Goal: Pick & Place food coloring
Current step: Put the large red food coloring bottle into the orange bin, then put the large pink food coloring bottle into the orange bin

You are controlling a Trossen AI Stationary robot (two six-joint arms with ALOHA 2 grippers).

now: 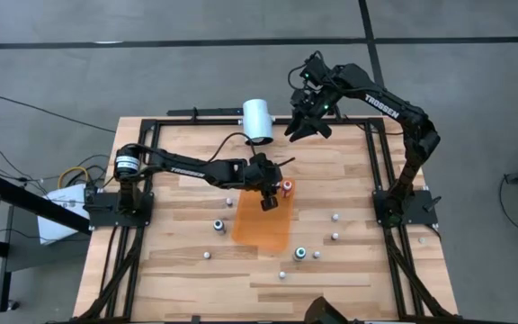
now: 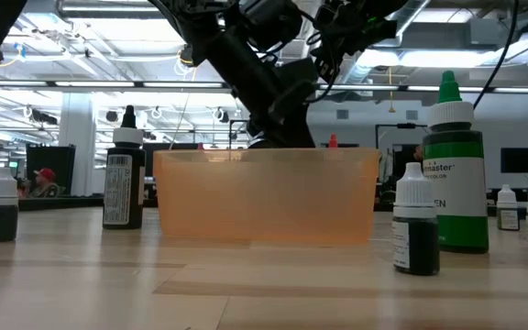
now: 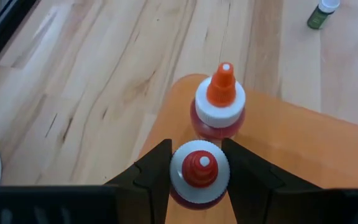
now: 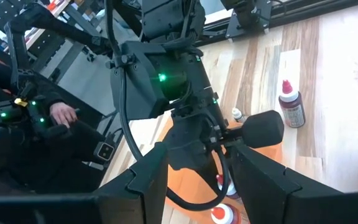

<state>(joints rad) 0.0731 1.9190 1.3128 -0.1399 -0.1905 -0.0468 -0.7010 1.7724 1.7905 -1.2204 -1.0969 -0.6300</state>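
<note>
Wooden table (image 1: pixel 178 270), orange bin (image 1: pixel 261 220), bottles (image 1: pixel 300 253)

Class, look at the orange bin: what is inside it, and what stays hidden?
Inside the orange bin stands an orange-capped bottle; the left gripper holds a red-capped bottle beside it. The gripper hides the bin floor beneath.

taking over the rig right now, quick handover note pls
Left gripper: shut on a red-capped bottle over the orange bin, beside an orange-capped bottle already in it.
Right gripper: open, raised over the table's far edge near the white cylinder, holding nothing.
Done: one bottle binned.
Left: release this one, then collect the loose bottles on the table.
</note>
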